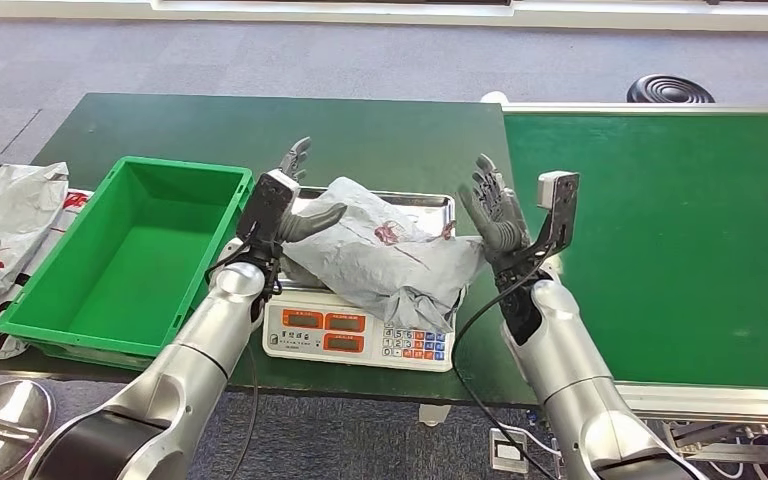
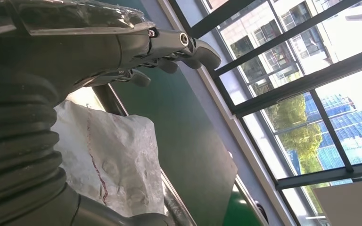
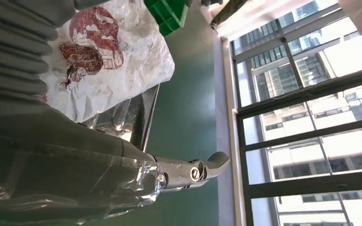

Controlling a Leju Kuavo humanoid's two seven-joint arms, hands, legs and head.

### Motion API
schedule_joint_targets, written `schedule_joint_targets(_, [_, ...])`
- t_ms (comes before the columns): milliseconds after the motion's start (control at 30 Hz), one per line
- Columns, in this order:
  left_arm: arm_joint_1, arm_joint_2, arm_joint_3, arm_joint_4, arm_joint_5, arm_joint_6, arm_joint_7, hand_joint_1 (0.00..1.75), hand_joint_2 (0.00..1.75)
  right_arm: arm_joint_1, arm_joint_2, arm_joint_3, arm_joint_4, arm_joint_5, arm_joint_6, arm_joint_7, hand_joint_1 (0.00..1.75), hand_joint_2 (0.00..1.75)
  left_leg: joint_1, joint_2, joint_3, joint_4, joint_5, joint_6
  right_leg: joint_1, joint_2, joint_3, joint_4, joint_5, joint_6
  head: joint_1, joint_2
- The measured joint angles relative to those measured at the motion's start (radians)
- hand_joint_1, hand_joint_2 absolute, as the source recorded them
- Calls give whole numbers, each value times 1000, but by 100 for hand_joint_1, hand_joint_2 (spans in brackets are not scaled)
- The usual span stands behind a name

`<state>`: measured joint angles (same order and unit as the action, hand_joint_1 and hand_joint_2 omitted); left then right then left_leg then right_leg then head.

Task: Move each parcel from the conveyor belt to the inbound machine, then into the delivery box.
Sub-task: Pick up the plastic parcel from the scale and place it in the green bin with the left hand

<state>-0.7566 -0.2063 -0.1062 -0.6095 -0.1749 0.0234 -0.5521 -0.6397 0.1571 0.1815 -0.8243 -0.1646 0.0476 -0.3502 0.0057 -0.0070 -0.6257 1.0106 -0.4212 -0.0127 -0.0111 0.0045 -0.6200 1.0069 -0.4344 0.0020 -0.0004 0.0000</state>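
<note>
Both our hands, left (image 1: pixel 295 205) and right (image 1: pixel 493 212), spread, flanking grey parcel (image 1: pixel 385 250) | left thumb touching it | parcel on weighing scale (image 1: pixel 360 335)

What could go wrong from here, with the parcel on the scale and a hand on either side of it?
1. The grey parcel overhangs the front of the scale's steel tray, so an uneven squeeze could tip it off toward the table edge.
2. The bag is soft and crumpled; the left hand and right hand, fingers spread, may slip or only pinch loose film.
3. Swinging it to the green box, the left arm could clip the box's near wall.
</note>
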Motion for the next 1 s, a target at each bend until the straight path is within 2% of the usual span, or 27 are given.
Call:
schedule_joint_targets(100, [0,-4,-6,-1,-7,-15,0,0,175,0,-3,-21,16,-53,10,-11,0,0,0,0,0,0,0,0,0,0,0,0,0,0,0,0])
schedule_joint_targets(333, [-5,-22,-95,16,-124,-41,23,0,175,15,-30,-88,41,-78,-101,-88,0,0,-2,0,0,0,0,0,-2,0,0,0,0,0,0,0])
schedule_joint_targets(500, [-12,-29,-146,35,-150,-43,25,0,175,27,-46,-110,43,-75,-125,-92,0,0,-2,1,0,0,0,1,-3,0,0,0,0,1,0,0])
schedule_joint_targets(733, [-21,-30,-252,76,-305,-65,57,0,175,38,-86,-160,33,-35,-251,-116,0,0,-2,0,0,0,0,1,-3,0,0,0,0,1,0,0])
schedule_joint_targets(1000, [-54,-43,-394,141,-500,-63,80,0,175,107,-146,-247,-92,-8,-309,-85,0,0,-3,-2,0,0,0,1,-4,-2,1,0,0,1,0,0])
